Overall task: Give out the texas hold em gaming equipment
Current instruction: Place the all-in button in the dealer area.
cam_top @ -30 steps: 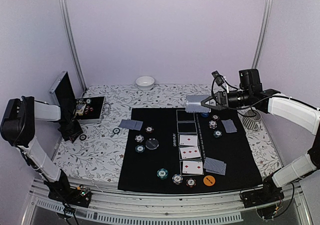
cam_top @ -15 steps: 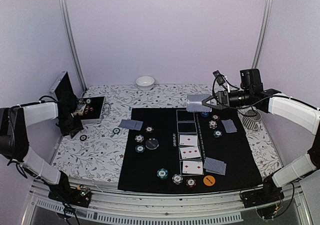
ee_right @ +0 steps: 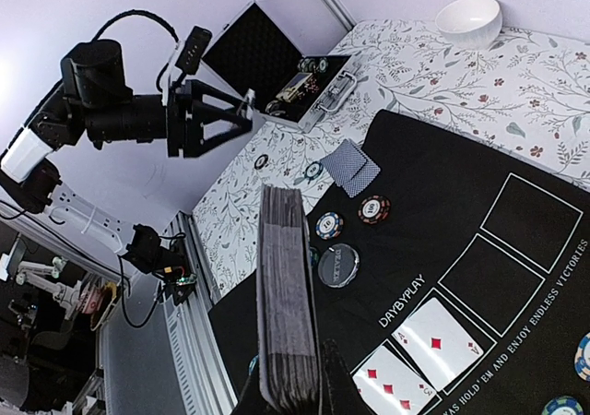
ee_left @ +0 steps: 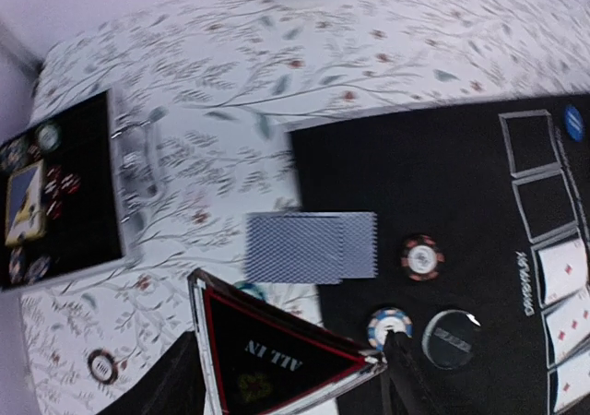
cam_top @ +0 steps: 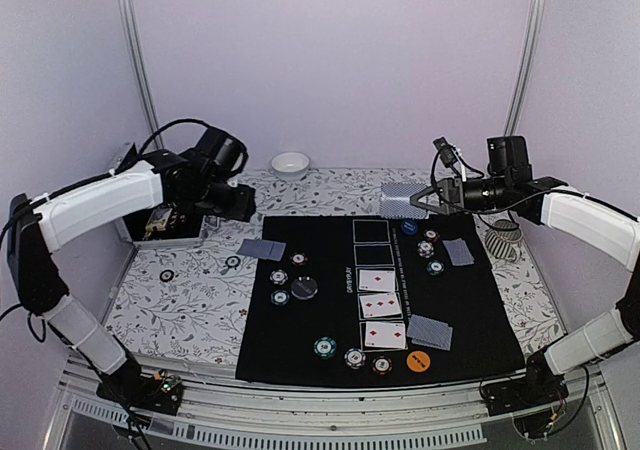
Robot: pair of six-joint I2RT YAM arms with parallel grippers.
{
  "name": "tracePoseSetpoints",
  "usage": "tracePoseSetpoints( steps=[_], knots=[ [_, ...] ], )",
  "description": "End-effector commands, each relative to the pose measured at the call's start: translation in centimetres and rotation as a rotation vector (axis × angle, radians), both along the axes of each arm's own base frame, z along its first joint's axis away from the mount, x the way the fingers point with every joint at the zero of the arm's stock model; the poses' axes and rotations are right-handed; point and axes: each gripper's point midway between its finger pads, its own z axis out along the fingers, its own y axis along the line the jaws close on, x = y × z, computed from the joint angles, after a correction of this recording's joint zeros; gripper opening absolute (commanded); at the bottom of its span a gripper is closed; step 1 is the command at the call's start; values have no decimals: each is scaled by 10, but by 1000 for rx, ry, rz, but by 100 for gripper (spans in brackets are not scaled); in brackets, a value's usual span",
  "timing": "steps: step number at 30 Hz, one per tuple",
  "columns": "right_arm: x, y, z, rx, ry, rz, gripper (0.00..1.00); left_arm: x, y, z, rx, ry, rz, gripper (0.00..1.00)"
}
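The left gripper (cam_top: 240, 202) is closed on a black triangular ALL IN marker (ee_left: 277, 346) with a red border. The fingers (ee_left: 402, 378) press it from both sides, and it hangs in the air at the upper left of the top view, just beside the open case (cam_top: 168, 228) on the flowered tablecloth (cam_top: 180, 300). The right gripper (cam_top: 420, 201) is closed on the deck of cards (cam_top: 398, 198) and holds it above the upper edge of the black mat (cam_top: 470, 300), right of centre. In the middle of the mat lie three face-up cards (cam_top: 380, 306) in a column. Left of them are three chips (cam_top: 279, 276) and a dark disc (cam_top: 304, 288). Two face-down cards (cam_top: 262, 249) lie at the mat's upper left corner.
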Motion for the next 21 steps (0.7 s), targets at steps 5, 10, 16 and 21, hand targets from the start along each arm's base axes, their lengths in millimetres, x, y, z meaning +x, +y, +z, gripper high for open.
tracePoseSetpoints(
  steps=[5, 10, 16, 21],
  knots=[
    [3, -18, 30, 22, -69, -66, 2, -38, -170, -65, 181, 132, -558, 39],
    [5, -26, 32, 11, -72, -99, 2, -12, -203, -109, 226, 194, -581, 39],
    [2, -30, 32, 1, -74, -108, 2, 24, -204, -141, 215, 241, -513, 38],
    [3, -31, 34, 0, -77, -111, 2, 36, -202, -161, 206, 269, -482, 40]
  ],
)
